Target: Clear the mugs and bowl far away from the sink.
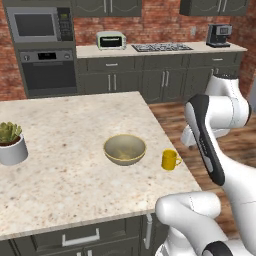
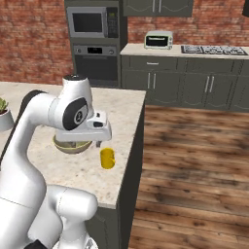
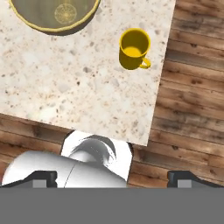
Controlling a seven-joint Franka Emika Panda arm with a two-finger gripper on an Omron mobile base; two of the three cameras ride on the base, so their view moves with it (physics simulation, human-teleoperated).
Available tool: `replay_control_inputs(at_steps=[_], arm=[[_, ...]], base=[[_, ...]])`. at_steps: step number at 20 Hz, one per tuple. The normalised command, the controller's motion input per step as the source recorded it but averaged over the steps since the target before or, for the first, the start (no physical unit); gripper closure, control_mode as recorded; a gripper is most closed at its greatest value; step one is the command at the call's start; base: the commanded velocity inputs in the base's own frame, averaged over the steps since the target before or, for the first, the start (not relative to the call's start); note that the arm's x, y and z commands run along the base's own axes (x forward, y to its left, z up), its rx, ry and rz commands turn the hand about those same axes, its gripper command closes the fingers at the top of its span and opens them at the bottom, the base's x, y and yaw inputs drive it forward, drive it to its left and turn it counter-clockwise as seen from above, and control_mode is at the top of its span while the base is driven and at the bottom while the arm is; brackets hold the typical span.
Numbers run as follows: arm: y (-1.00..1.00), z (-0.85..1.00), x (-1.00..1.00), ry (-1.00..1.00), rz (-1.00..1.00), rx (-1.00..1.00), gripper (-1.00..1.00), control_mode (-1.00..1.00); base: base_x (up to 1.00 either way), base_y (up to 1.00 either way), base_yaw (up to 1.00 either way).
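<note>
Around yellow mug (image 3: 134, 48): bare counter (image 1: 65, 125) on every side — bowl (image 1: 124, 149) near, not touching.
Mug's outer side: counter edge close.
Far end: potted plant (image 1: 11, 143) well apart.

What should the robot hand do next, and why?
Probably lower toward the yellow mug. The gripper is open, holds nothing, and hangs above the counter, where the mug stands upright beside the bowl, apart from it, near the edge.

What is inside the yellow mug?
Nothing I can see. Looking down from the hand view, the yellow mug shows only its own yellow inside and bottom. It stands upright on the counter beside the bowl.
</note>
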Motion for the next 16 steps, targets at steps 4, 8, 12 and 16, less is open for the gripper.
replay_control_inputs(at_steps=[4,8,12,16], arm=[[0.08,0.0,-0.25,-0.06,-0.24,0.0,-1.0,-1.0],[0.26,0.0,-0.17,-0.04,-0.28,0.0,-1.0,-1.0],[0.2,0.01,-0.17,-0.03,-0.28,0.0,-1.0,-1.0],[0.12,0.02,-0.31,-0.02,-0.09,0.01,-1.0,1.0]], base=[[0.0,0.0,0.0],[0.0,0.0,0.0],[0.0,0.0,0.0],[-0.32,0.02,-0.06]])
